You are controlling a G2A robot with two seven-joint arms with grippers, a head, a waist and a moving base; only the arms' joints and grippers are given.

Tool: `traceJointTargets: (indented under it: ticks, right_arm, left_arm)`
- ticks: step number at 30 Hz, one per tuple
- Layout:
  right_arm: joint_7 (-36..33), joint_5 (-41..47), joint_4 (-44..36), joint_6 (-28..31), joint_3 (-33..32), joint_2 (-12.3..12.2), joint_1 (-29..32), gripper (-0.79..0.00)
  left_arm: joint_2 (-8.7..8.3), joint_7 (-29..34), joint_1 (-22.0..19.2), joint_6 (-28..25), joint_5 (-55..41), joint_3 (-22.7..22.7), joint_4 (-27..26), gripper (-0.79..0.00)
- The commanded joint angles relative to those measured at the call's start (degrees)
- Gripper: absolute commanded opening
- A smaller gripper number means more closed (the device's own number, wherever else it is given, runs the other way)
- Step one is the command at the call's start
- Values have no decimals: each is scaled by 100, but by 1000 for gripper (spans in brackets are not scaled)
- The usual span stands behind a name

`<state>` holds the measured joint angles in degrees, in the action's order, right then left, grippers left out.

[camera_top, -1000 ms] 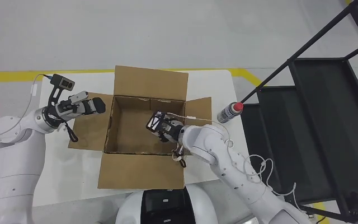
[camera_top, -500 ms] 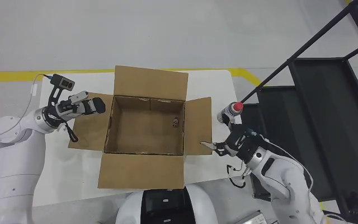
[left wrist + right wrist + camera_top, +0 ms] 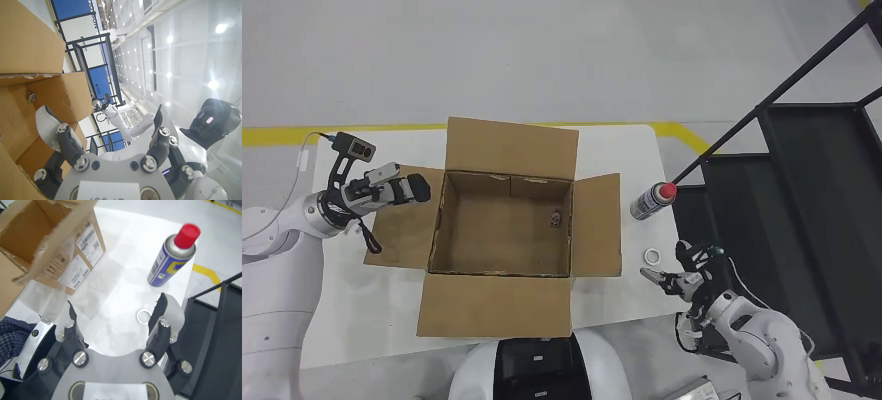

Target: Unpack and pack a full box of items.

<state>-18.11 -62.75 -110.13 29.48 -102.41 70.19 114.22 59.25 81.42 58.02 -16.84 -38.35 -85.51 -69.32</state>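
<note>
An open cardboard box (image 3: pixel 502 235) stands mid-table with its flaps spread. On its floor near the right wall lies a small metal item (image 3: pixel 555 217), also seen in the left wrist view (image 3: pixel 30 96). A blue spray can with a red cap (image 3: pixel 650 203) stands right of the box, and a white ring (image 3: pixel 652 257) lies flat in front of it. My right gripper (image 3: pixel 674 282) hovers open just beside the ring (image 3: pixel 143 316), empty. My left gripper (image 3: pixel 407 188) is open over the box's left flap, holding nothing.
The white table (image 3: pixel 632 150) ends close to the right of the can (image 3: pixel 172 258) and the ring. Black metal shelving (image 3: pixel 802 200) stands right against that edge. The box's right flap (image 3: pixel 597 225) overhangs the table between the box and the ring.
My right arm has pulled out of the box, crossed the right flap and drawn back to the table's right front corner. The white ring now lies on the table. The left arm kept still.
</note>
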Motion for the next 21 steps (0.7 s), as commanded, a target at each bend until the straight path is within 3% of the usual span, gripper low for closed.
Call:
traceJointTargets:
  ticks: [1,2,6,12,17,21]
  right_arm:
    - [-259,27,228,-218,77,-2,-230,-265]
    - [-362,81,359,-384,113,1,-341,-397]
    - [-759,70,706,-792,278,1,-679,-582]
    - [-1159,-30,1151,-1273,457,-1,-1010,-548]
    - [-1398,-227,1431,-1582,637,-2,-1226,-449]
    - [-1461,-192,1657,-1773,747,6,-1398,-468]
  left_arm:
    - [0,0,0,0,0,0,0,0]
    - [0,0,0,0,0,0,0,0]
    - [0,0,0,0,0,0,0,0]
    - [0,0,0,0,0,0,0,0]
    - [0,0,0,0,0,0,0,0]
    - [0,0,0,0,0,0,0,0]
